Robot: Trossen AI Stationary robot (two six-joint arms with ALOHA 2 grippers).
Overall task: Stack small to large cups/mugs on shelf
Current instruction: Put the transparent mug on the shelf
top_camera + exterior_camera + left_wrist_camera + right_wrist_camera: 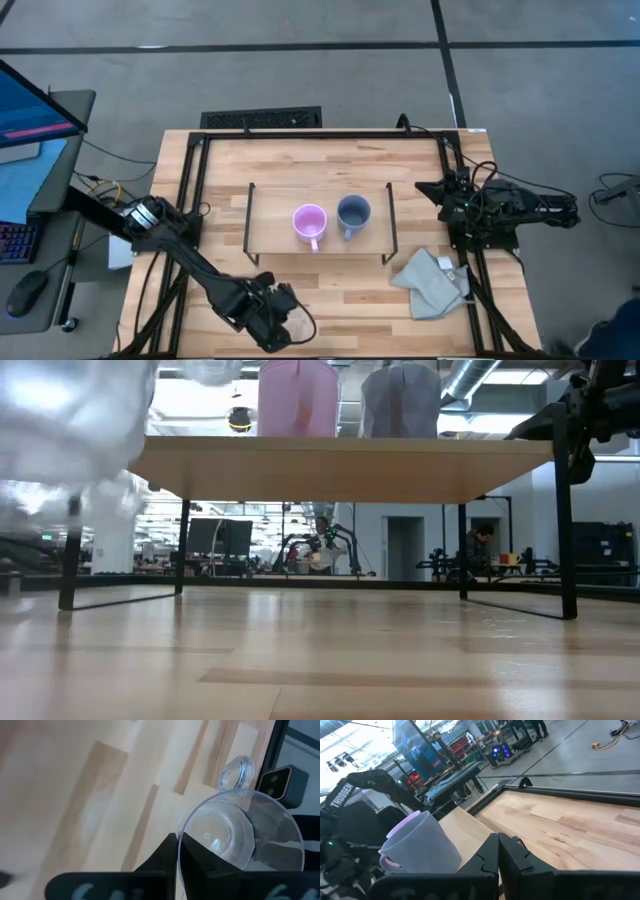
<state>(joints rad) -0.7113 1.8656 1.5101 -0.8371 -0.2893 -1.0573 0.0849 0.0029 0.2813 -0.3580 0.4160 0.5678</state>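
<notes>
Clear glass cup with a looped handle (240, 835) sits clamped in the left end effector (272, 318) above the desk's (300, 290) near edge. Pink-purple mug (309, 222) and blue-grey mug (353, 213) stand side by side on the low wooden-topped shelf (275, 235). The right end effector (498, 851) rests pinched together at the desk's right edge.

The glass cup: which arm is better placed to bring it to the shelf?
Left. The left gripper is already at the glass cup, near the table's front edge. The right gripper waits beside the shelf, away from it.

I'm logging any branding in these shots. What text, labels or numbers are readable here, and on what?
"TROSSEN", white letters running along the dark robot arm in the right wrist view.
Pale marks on the base of the left end effector, which grips the glass cup: too blurred to read.
Nothing else is readable.
</notes>
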